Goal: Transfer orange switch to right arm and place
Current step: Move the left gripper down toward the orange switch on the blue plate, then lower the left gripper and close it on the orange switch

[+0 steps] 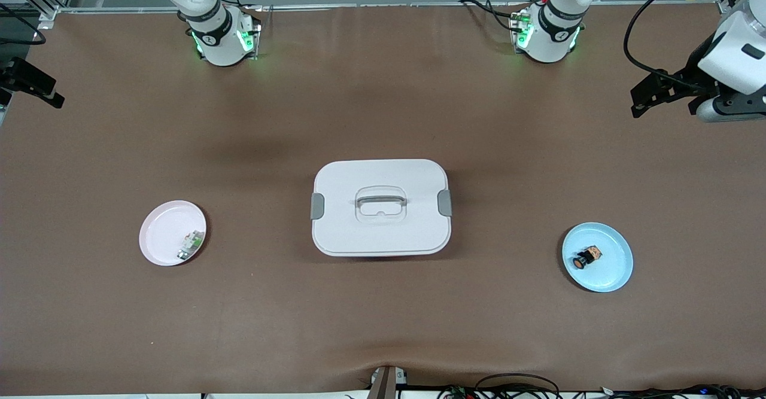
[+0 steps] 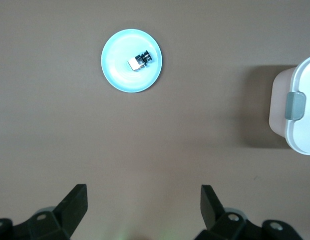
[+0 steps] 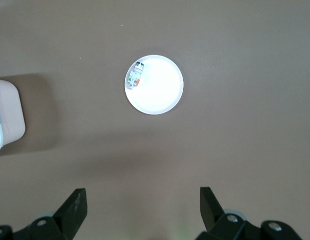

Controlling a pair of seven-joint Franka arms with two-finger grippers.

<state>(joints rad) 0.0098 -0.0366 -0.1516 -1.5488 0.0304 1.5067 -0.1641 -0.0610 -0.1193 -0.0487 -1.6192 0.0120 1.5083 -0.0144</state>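
Brown table (image 1: 383,327), white lidded box (image 1: 381,207) centre. Orange switch (image 1: 586,258) lies on blue plate (image 1: 616,270), 3 o'clock of box, left arm's end. Left gripper (image 2: 143,207) high over bare table, wide open, empty. Right gripper (image 3: 142,207) likewise, waiting. Risk: tiny round switch rolls or skids on plate, squirts from fingers; poor hold spoils handover.

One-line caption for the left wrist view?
Left gripper, fingers open, high over bare table; orange switch lies on blue plate, white box at edge.

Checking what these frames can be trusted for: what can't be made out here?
- Right gripper: front view's edge cuts off most of it.
- Orange switch on the blue plate: too small for its markings; the left wrist view hides its button end.
- Green-and-white part on the pink plate: too small to identify.
- White box: lid hides contents.
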